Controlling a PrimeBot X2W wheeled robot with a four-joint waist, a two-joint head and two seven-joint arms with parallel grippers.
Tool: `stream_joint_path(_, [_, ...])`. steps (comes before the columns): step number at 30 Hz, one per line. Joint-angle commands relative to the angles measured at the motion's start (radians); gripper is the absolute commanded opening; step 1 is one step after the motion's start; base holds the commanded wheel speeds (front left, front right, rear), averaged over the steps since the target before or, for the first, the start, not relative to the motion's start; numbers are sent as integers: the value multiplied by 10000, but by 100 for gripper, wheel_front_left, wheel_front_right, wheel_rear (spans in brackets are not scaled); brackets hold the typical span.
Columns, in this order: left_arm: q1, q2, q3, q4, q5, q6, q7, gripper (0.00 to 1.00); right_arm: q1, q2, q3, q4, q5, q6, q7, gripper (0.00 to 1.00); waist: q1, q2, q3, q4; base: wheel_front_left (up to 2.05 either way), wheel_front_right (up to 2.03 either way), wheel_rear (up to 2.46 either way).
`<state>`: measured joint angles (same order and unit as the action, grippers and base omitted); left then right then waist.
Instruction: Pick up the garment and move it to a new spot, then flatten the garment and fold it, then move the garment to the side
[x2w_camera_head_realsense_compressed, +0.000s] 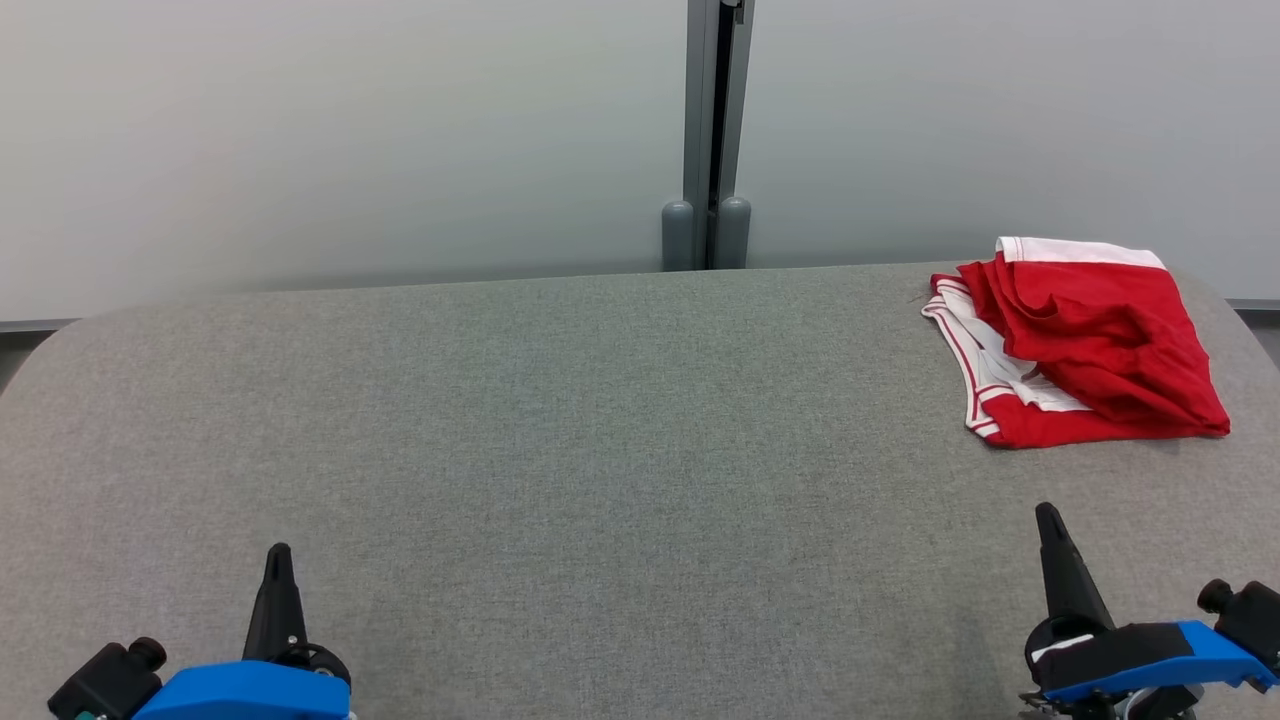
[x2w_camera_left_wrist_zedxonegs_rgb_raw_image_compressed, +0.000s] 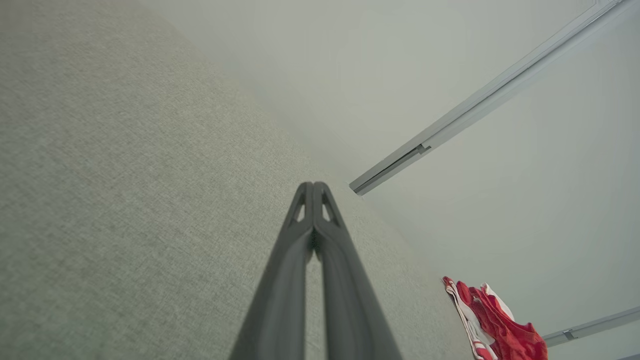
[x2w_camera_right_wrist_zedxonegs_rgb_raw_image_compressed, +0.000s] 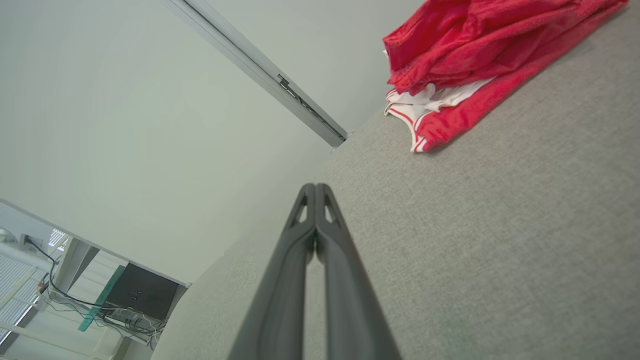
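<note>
Both of my grippers are pressed shut and hold nothing. My left gripper (x2w_camera_head_realsense_compressed: 278, 552) rises at the near edge of the grey fabric-covered table (x2w_camera_head_realsense_compressed: 600, 420), well to the left of the grey post (x2w_camera_head_realsense_compressed: 713, 130) that stands against the pale wall (x2w_camera_head_realsense_compressed: 300, 140) behind the table. Its two dark fingers meet in a single point. My right gripper (x2w_camera_head_realsense_compressed: 1047, 515) rises at the near edge too, well to the right of the post, with its fingers together in the same way. In each wrist view the fingers touch at the tips, with only a thin slit lower down.

The garment (x2w_camera_head_realsense_compressed: 1085, 345) — red, with a white band and white trim carrying thin red stripes — lies rumpled and partly folded over itself on the table. It is to the right of the post and close to the table's far edge. It lies ahead of my right gripper, roughly in line with the fingertips, with a stretch of bare grey table between them, and no cloth touches the fingers. It is well apart from my left gripper — across the table, on the other side of the post.

In my right wrist view the garment sits in the upper right corner, beyond my closed fingers, and the post slants away to its left. In my left wrist view it shows small at the lower right, past the fingertips, with the post running above it.
</note>
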<state>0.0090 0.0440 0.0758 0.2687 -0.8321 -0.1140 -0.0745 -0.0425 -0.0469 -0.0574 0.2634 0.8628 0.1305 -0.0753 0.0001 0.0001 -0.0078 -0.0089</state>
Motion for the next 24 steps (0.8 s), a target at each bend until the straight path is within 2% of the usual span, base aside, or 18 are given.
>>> stream_joint_path(1, [-335, 61, 33, -143, -282, -59, 55, 0, -305, -37, -52, -155, 305, 3, 66, 0, -1, -1, 1, 2, 0, 0, 0])
stream_joint_path(24, [-673, 72, 177, -190, -3013, -117, 739, 0, -464, -43, -249, -180, 2918, 3, 742, 0, -1, -1, 32, 27, 0, 0, 0])
